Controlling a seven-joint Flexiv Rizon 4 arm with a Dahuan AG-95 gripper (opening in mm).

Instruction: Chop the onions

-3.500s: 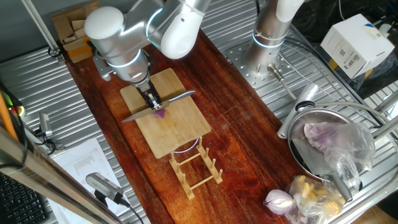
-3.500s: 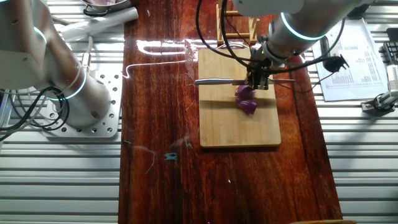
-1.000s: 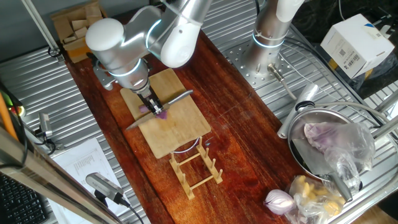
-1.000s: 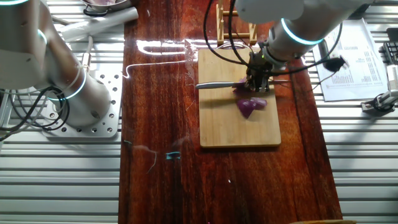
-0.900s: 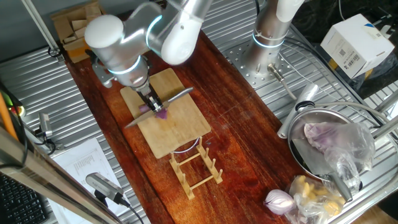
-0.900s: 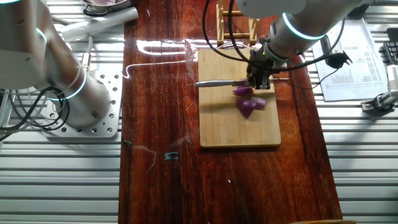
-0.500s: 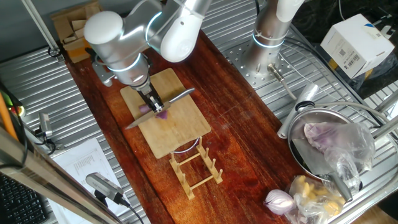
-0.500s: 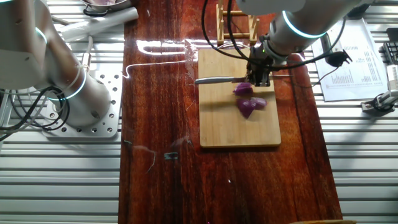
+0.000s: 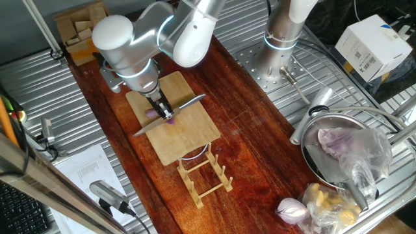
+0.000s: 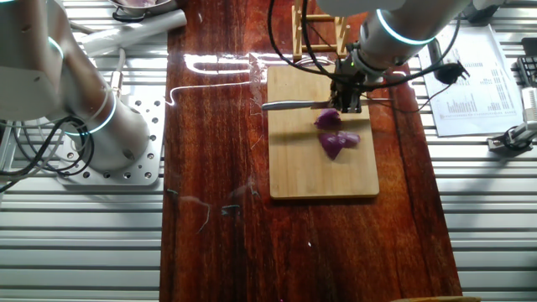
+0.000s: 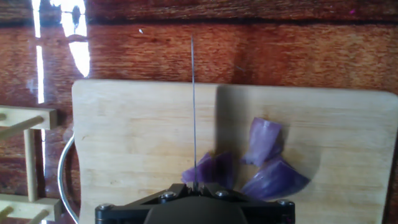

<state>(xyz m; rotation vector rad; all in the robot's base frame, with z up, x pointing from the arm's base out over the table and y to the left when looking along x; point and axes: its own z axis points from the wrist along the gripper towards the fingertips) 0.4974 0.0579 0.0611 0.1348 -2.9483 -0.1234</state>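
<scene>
Claw: the gripper (image 10: 348,102) is clamped on the blade of a knife (image 10: 289,106), seen edge-on in the hand view as a thin line running straight out ahead of it (image 11: 193,106).
Knife: slim, grey metal blade, held level above the board, its tip out past the board's edge over the table.
Onions: purple-red pieces (image 10: 333,132) with paler cut faces lie on the board right beneath the claw; in the hand view one piece (image 11: 209,170) sits directly under the blade by the claw, and two more (image 11: 268,158) lie just to one side, touching each other.
Board: pale rectangular wooden cutting board (image 9: 184,133), fine even grain, rounded corners, lying flat below the claw.
Rack: light wooden dowel rack (image 9: 205,173) just past the board's end, with what looks like a thin wire loop at its foot.
Table: dark reddish, glossy wooden plank (image 10: 210,193) with window glare, flanked by ribbed metal panels (image 10: 80,243).
Bowl: metal pan (image 9: 325,127) well apart from the claw, holding a pale purple lump in clear plastic (image 9: 354,146).
Whole onion: papery red onion (image 9: 291,209) near the pan.
Writing: a printed sheet (image 9: 81,172) and a white box with a label (image 9: 368,44); the text is too small to read.
</scene>
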